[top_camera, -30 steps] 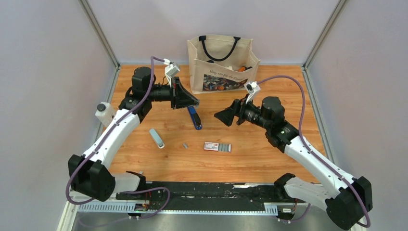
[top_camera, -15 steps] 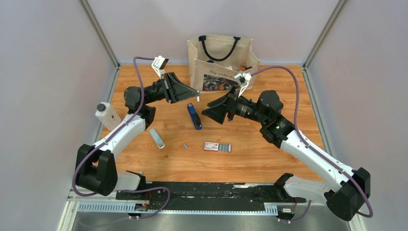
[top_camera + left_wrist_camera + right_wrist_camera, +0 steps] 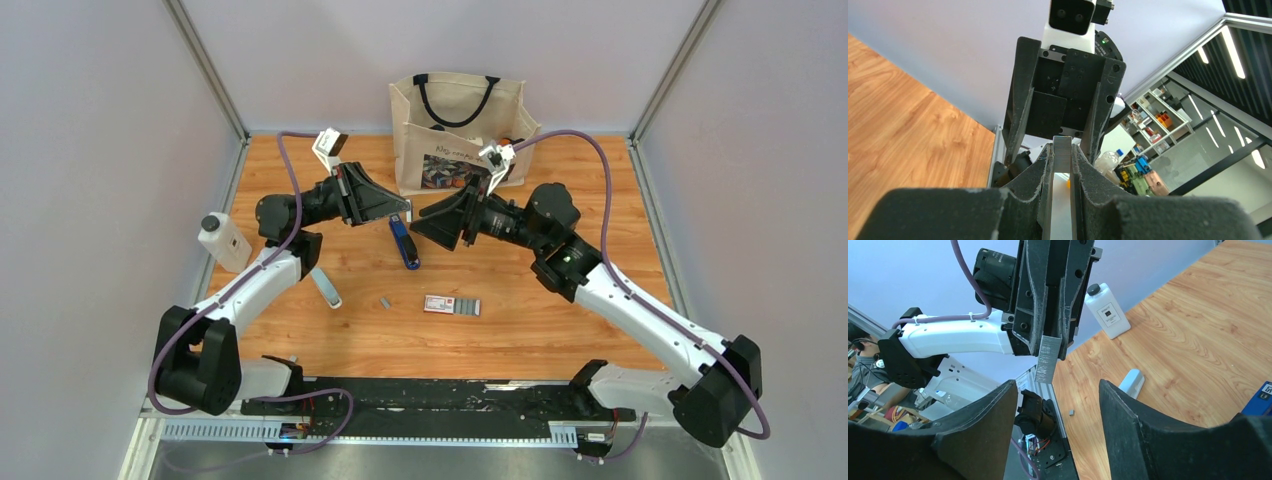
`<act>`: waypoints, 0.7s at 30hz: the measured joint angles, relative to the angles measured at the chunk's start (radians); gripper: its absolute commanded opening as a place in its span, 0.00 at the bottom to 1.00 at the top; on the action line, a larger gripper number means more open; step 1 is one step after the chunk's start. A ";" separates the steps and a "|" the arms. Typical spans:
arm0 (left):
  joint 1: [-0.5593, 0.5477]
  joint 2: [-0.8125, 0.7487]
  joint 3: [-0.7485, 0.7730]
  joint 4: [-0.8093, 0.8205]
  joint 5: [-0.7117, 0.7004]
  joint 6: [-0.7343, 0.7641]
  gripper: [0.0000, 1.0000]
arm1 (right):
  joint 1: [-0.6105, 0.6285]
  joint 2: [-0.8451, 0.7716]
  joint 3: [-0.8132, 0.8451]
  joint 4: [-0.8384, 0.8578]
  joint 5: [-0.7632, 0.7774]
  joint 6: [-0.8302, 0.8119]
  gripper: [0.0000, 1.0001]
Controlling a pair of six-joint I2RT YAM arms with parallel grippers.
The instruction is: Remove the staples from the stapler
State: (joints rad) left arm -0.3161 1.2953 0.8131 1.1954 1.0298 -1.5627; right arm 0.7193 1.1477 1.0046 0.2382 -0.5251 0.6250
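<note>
The blue stapler (image 3: pixel 404 243) lies on the wooden table, just below where the two grippers meet. My left gripper (image 3: pixel 404 211) is shut on a silver strip of staples (image 3: pixel 1062 150), which sticks out past its fingertips. In the right wrist view the same staples (image 3: pixel 1049 359) hang from the left gripper (image 3: pixel 1052 336). My right gripper (image 3: pixel 1058 390) faces it tip to tip, open, with nothing between its fingers. The strip sits just beyond the right fingertips (image 3: pixel 1010 390), not touching them. From above, the right gripper (image 3: pixel 416 223) is a finger's width from the left one.
A canvas tote bag (image 3: pixel 460 130) stands behind the grippers. A white bottle (image 3: pixel 222 240) sits at the left edge. A white-grey stick tool (image 3: pixel 325 286), a tiny staple piece (image 3: pixel 384 301) and a small white-and-red box (image 3: pixel 452 305) lie nearer the arm bases.
The left gripper lifted away from the stapler's end and turned toward the right arm. The right gripper moved left to meet it, and its jaws narrowed.
</note>
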 measured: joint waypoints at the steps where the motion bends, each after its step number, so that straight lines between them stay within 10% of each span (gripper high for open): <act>1: 0.000 0.000 -0.001 0.003 0.000 -0.001 0.11 | 0.002 0.008 0.001 0.008 0.000 0.003 0.62; 12: 0.000 0.000 -0.013 0.014 0.000 0.000 0.11 | 0.012 0.061 0.005 0.056 0.000 0.036 0.54; 21: 0.002 0.000 -0.025 0.014 0.001 0.006 0.11 | 0.013 0.063 0.013 0.077 0.006 0.049 0.29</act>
State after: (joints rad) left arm -0.3145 1.2949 0.7879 1.2091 1.0309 -1.5562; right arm 0.7319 1.2102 1.0172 0.3149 -0.5190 0.6743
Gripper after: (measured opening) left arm 0.213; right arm 0.359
